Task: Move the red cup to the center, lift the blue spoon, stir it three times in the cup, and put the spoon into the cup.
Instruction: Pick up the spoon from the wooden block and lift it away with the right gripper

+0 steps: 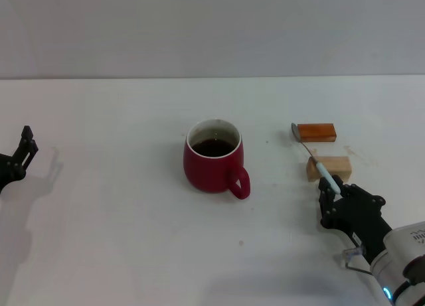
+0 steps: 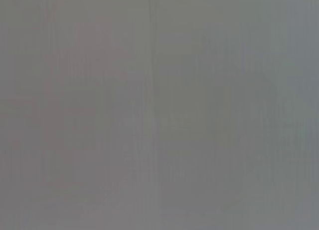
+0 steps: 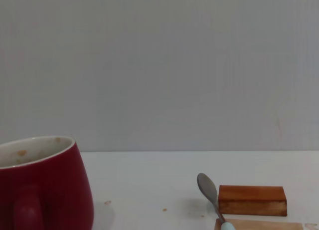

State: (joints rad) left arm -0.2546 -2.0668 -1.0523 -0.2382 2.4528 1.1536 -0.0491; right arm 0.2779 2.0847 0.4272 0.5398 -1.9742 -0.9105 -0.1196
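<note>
The red cup (image 1: 212, 158) stands upright at the middle of the white table (image 1: 119, 220), dark liquid inside, handle toward the front right. It also shows in the right wrist view (image 3: 42, 185). The blue spoon (image 1: 312, 158) lies slanted with its neck over a tan wooden block (image 1: 330, 166); its metal bowl rests by an orange-brown block (image 1: 316, 131). In the right wrist view the spoon (image 3: 209, 190) shows its bowl and neck. My right gripper (image 1: 332, 194) is at the near end of the pale-blue handle, low over the table. My left gripper (image 1: 26, 145) is parked at the far left, open and empty.
The two wooden blocks sit to the right of the cup, the orange-brown one (image 3: 251, 200) behind the tan one (image 3: 259, 225). A plain grey wall stands behind the table's far edge. The left wrist view shows only flat grey.
</note>
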